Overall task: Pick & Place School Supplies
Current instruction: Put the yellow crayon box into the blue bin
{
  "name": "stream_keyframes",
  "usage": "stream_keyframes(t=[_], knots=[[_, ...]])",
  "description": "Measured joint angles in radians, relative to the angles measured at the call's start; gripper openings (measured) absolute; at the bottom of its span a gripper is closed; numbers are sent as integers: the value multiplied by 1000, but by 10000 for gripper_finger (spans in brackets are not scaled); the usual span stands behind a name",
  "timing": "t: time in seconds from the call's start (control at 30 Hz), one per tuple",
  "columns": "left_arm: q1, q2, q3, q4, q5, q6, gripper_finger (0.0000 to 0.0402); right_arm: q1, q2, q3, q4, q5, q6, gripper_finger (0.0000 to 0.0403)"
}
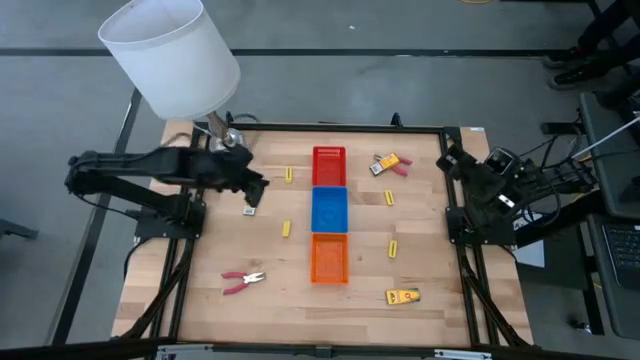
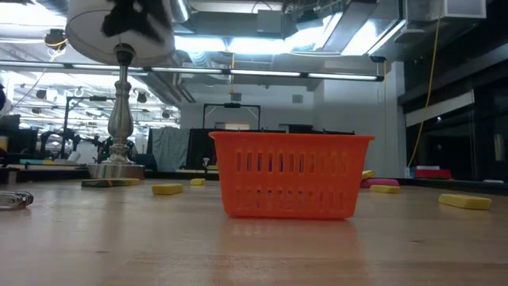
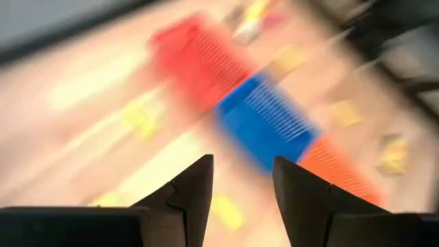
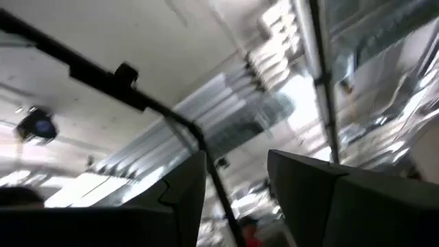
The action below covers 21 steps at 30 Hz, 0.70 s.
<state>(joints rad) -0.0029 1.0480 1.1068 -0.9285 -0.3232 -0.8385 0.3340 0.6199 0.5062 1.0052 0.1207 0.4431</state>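
My left gripper hovers open and empty over the table's left half, left of the red tray. A small pale item lies on the wood just beside it. Several short yellow sticks lie flat around the trays. A yellow packet lies near the front edge. Another lies at the far right beside red-handled pliers. A second pair of pliers lies front left. My right gripper is open, folded back at the table's right edge, pointing at the ceiling.
The red tray, a blue tray and an orange tray stand in a row down the table's middle. A white-shaded lamp stands at the far left corner, its base close behind my left arm.
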Motion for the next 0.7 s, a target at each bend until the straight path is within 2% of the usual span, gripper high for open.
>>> stream_keyframes(t=[0.2,0.5,0.7], knots=[[16,180,4,-277,37,-271,163,2,1,101,-232,-5,53,162],[33,374,4,-276,43,-411,238,5,4,208,-433,21,51,162],[38,407,-76,-256,45,-503,280,19,4,220,-456,18,51,162]])
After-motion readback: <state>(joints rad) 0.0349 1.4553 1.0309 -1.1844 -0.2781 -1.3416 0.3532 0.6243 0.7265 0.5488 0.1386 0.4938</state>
